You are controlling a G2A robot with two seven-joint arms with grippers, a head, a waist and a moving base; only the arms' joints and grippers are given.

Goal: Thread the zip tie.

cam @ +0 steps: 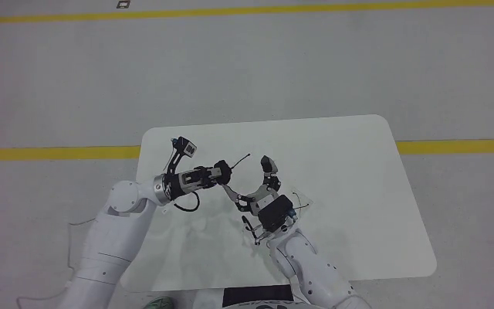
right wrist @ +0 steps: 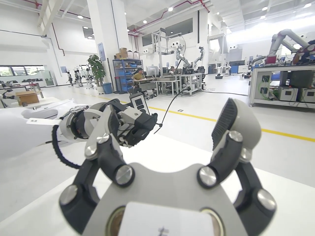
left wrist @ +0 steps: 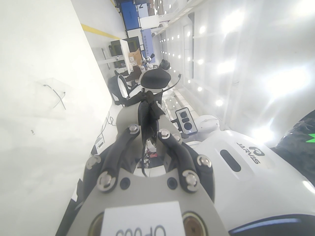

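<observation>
A zip tie (right wrist: pixel 172 103) is clamped in the left end effector (cam: pixel 222 173). Just beside it, the right end effector (cam: pixel 257 184) is spread apart. Threading is judged not yet done.

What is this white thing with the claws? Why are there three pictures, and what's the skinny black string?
It's a robot with two arms. Each arm ends in a gripper, which is a claw with two fingers. One picture is taken from above, looking down at the white table. The other two come from small cameras on the robot's wrists, so each shows its own claw up close. The left gripper is pinched shut on the string, which is a thin black zip tie sticking out into the air. The right gripper is wide open next to it and holds nothing. On the table lies what looks like a clear packet with two more thin black ties.
</observation>
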